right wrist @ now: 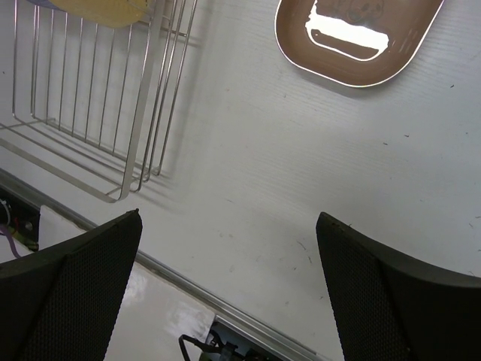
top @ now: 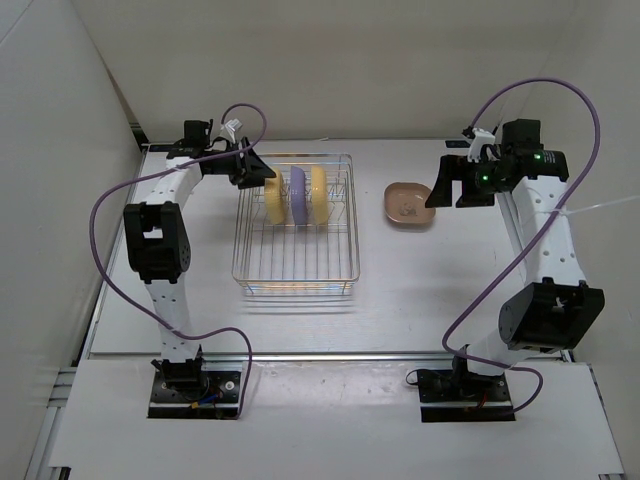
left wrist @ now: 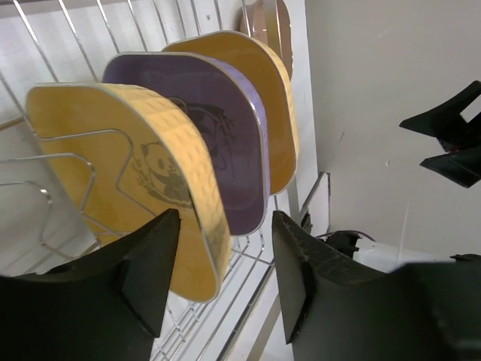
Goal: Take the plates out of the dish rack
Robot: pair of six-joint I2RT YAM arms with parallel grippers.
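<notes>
The wire dish rack (top: 297, 265) stands mid-table. Three plates stand upright in its far part: a yellow plate (top: 272, 199), a purple plate (top: 297, 196) and a second yellow plate (top: 318, 194). The tan-pink plate (top: 408, 204) lies flat on the table right of the rack, also in the right wrist view (right wrist: 353, 37). My left gripper (top: 262, 172) is open at the rack's far left corner; in its wrist view (left wrist: 225, 278) the near yellow plate's edge (left wrist: 135, 180) sits between the fingers, not clamped, with the purple plate (left wrist: 218, 143) behind. My right gripper (top: 445, 190) is open and empty, right of the tan-pink plate.
White walls close in the table at the back and left. The rack's corner (right wrist: 90, 98) shows in the right wrist view, with the table's metal front edge (right wrist: 225, 301) below. The near half of the rack holds no plates.
</notes>
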